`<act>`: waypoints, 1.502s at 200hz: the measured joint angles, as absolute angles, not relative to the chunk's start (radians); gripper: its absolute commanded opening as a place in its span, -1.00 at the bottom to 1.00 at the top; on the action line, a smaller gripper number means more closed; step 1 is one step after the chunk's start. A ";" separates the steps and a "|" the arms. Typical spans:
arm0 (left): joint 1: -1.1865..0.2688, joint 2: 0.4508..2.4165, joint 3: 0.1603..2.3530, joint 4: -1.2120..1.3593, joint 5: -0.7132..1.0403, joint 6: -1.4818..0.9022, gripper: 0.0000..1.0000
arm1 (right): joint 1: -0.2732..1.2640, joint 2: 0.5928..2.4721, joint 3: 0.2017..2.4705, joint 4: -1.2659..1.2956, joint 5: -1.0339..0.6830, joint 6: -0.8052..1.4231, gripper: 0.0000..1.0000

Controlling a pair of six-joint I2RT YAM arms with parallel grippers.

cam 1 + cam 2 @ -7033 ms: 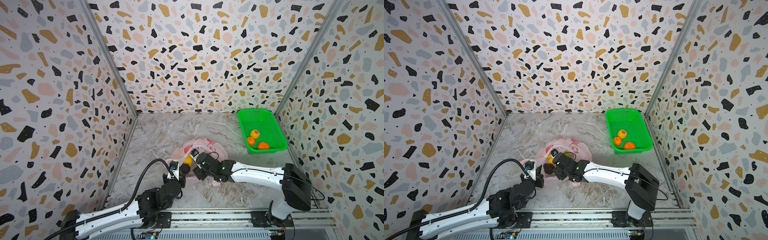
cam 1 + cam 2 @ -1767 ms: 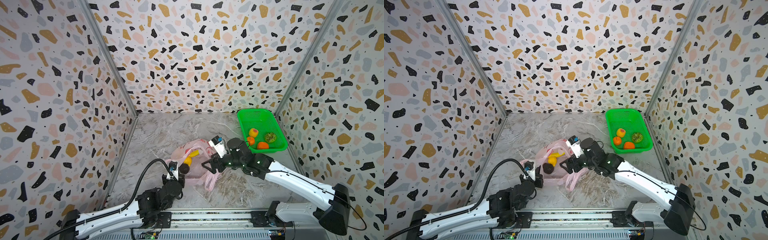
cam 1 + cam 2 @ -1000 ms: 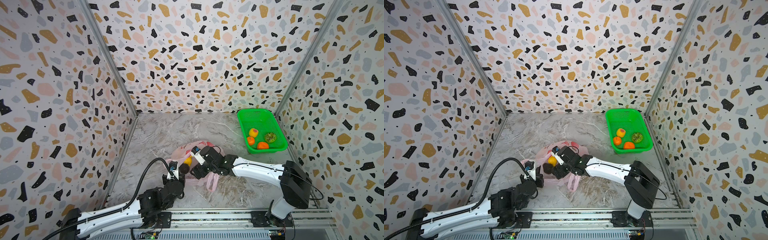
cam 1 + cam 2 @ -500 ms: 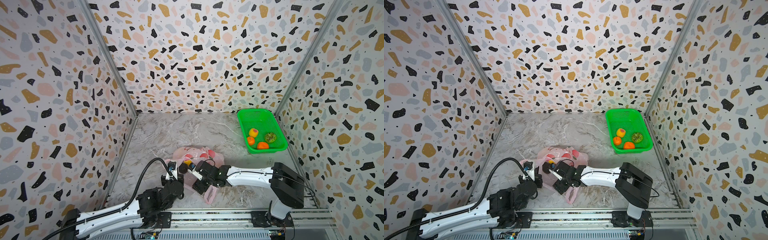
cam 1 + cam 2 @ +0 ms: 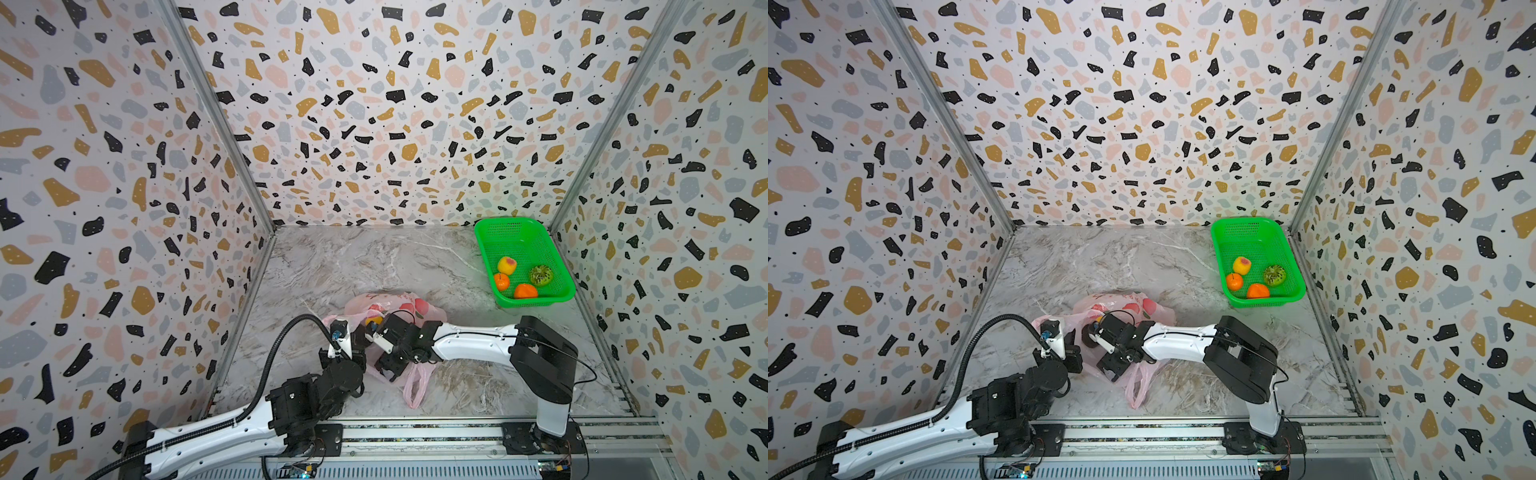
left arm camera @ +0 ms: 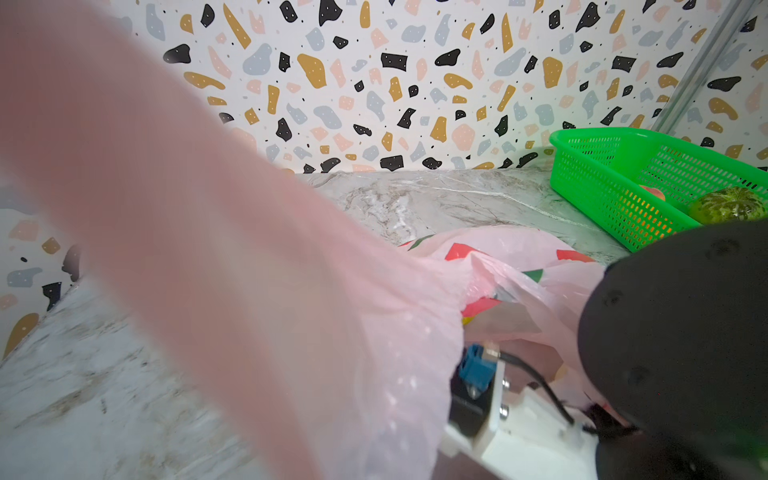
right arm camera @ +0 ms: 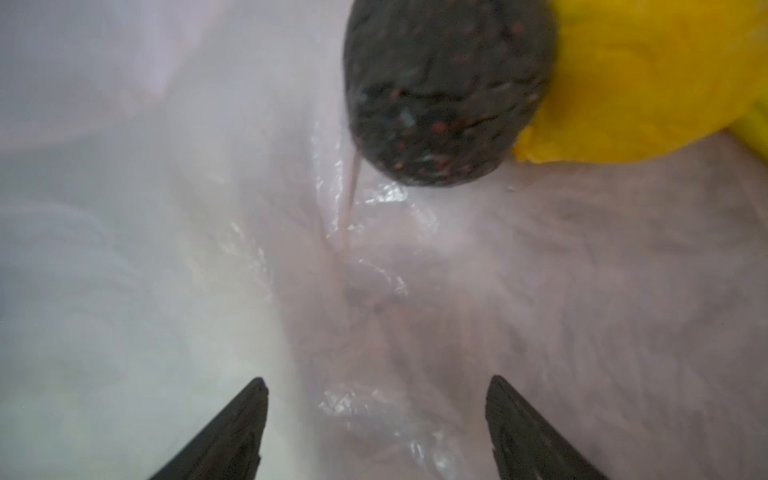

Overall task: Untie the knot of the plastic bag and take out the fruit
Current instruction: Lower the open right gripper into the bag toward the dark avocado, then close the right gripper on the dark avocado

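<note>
Thin, crinkly, translucent pink plastic bag [image 5: 395,305] slumps mid-table, toward the front rail. Left gripper [image 5: 358,334]: jaws closed, pinching the bag's film, which stretches taut. Right gripper [image 7: 376,379] sits inside the bag mouth, jaws spread wide and empty. Ahead of it, a dark pebbled avocado [image 7: 449,91] touches a smooth yellow lemon [image 7: 644,75]. Green mesh basket [image 5: 519,232] in the far right corner holds a peach [image 5: 507,264], custard apple [image 5: 540,274] and tangerines [image 5: 501,281]. Marbled table [image 5: 332,266] lies open behind the bag.

Plastic bag [image 5: 395,301] sits front-centre on the table [image 5: 353,257]; basket [image 5: 519,241] behind to its right, four fruits [image 5: 507,264] in it. Inside the bag, avocado [image 7: 449,91] touches lemon [image 7: 648,75].
</note>
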State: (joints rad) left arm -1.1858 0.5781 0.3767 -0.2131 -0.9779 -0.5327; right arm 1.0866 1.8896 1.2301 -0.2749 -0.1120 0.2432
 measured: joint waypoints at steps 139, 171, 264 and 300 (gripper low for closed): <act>-1.186 0.632 0.366 -0.270 -0.982 -0.626 -1.00 | 1.018 1.946 1.267 0.009 -0.322 0.418 0.88; -1.186 0.637 0.365 -0.286 -0.982 -0.662 -1.00 | 1.035 1.993 1.289 -0.002 -0.294 0.409 0.90; -1.186 0.646 0.342 -0.287 -0.995 -0.696 -1.00 | 1.042 2.104 1.424 -0.034 -0.233 0.387 0.27; -1.186 0.641 0.342 -0.287 -0.998 -0.696 -1.00 | 1.042 2.099 1.412 -0.024 -0.230 0.382 0.16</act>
State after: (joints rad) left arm -1.1862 0.6415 0.3424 -0.2871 -0.9981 -0.6960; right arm 1.0416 2.0987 1.4117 -0.0238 -0.2302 0.3824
